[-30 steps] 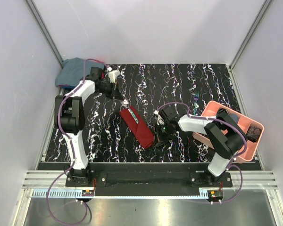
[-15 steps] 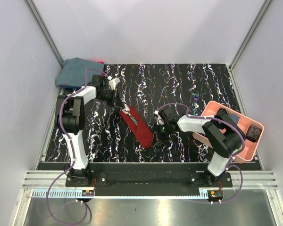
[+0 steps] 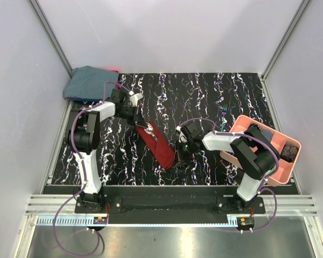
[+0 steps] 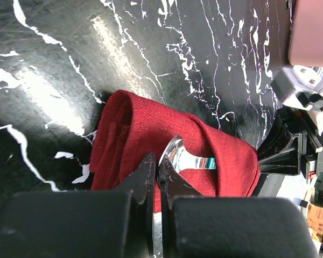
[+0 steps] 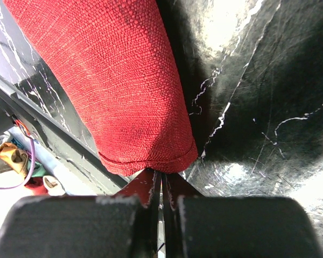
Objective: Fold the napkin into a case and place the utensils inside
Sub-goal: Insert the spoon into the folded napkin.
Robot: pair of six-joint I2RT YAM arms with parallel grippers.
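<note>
The dark red napkin, folded into a narrow case (image 3: 157,146), lies slantwise on the black marbled table. My left gripper (image 3: 145,126) is at its upper, open end, shut on the shiny bowl of a spoon (image 4: 178,157). The spoon's teal handle (image 4: 207,163) reaches into the folds of the case (image 4: 151,129). My right gripper (image 3: 178,156) is at the lower end, jaws shut on the hem of the case (image 5: 151,161). A small teal piece (image 3: 224,112) lies on the table near the pink tray.
A pink compartment tray (image 3: 293,164) sits at the right edge, partly under my right arm. A blue-grey cloth bundle (image 3: 89,81) lies at the back left corner. Grey walls close in the table on three sides.
My left gripper has carried the spoon from the back left down to the case's upper end, and the handle now enters the cloth. The right gripper has stayed on the lower end.
</note>
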